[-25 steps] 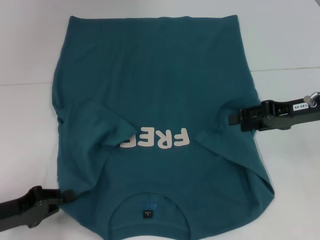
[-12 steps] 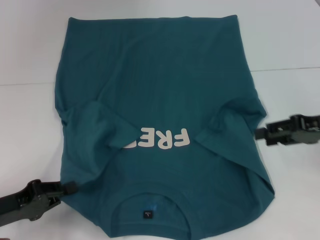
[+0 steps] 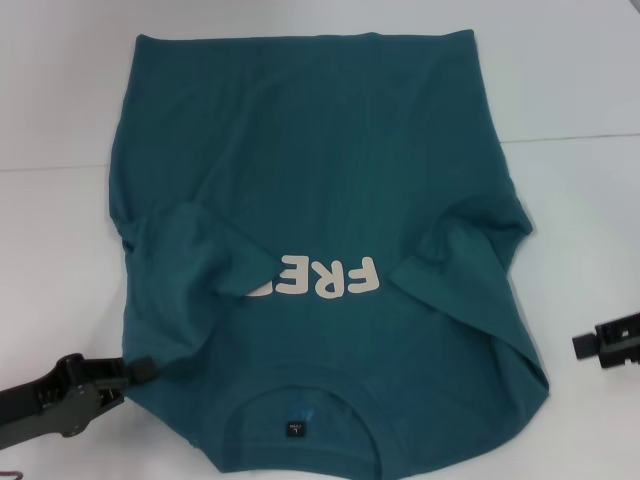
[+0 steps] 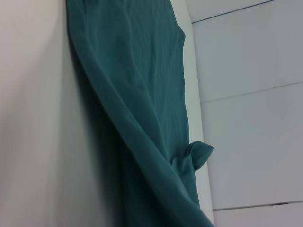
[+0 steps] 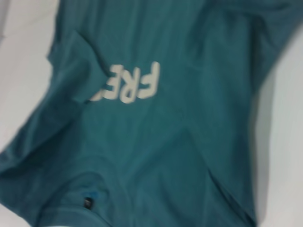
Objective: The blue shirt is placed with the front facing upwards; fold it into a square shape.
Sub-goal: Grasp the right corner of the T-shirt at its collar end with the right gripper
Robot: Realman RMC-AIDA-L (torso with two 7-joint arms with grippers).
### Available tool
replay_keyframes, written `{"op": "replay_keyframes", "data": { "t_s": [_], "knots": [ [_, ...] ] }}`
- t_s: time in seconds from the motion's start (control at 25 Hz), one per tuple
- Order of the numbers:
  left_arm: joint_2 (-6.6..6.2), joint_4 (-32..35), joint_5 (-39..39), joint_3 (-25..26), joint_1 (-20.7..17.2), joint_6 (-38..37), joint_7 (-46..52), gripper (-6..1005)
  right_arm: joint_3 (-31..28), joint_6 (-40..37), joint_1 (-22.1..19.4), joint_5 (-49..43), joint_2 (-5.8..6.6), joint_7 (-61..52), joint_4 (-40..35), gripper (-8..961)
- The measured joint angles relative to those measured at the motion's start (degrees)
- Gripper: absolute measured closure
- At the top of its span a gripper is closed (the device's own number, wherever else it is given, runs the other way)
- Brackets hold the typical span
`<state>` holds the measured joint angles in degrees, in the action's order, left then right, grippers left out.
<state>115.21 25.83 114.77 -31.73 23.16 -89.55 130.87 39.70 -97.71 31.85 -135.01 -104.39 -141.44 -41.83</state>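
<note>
Right gripper [image 3: 580, 346] now off blue shirt [image 3: 310, 180]

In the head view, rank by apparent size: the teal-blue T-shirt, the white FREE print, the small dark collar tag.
1. Teal-blue cotton T-shirt, by far the largest.
2. White block FREE print, partly covered by a folded sleeve.
3. Small dark collar tag, the smallest.

Both sleeves of the blue shirt [image 3: 320, 180] lie folded inward.
</note>
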Motion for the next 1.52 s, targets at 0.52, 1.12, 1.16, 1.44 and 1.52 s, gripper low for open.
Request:
{"op": "replay_keyframes", "data": {
  "t_s": [0.52,1.12,1.16,1.44,1.52],
  "knots": [
    [0.15,0.0,-0.3,0.1,-0.2,0.0,0.2,950,0.1,8.0,0.6,-3.3,-3.92,0.1,0.2,347],
    [0.29,0.0,-0.3,0.7,-0.4,0.0,0.0,951,1.8,11.2,2.5,-6.7,-6.17,0.4,1.8,348],
    [0.29,0.0,-0.3,0.7,-0.4,0.0,0.0,951,1.8,11.4,2.7,-7.0,-6.28,0.4,1.8,348],
    [0.35,0.0,-0.3,0.8,-0.4,0.6,0.1,951,1.9,12.3,3.9,-9.5,-7.48,0.0,1.8,348],
    [0.36,0.0,-0.3,0.8,-0.4,0.6,0.1,951,1.9,12.5,4.2,-9.8,-7.88,0.1,1.8,348]
  ]
}}
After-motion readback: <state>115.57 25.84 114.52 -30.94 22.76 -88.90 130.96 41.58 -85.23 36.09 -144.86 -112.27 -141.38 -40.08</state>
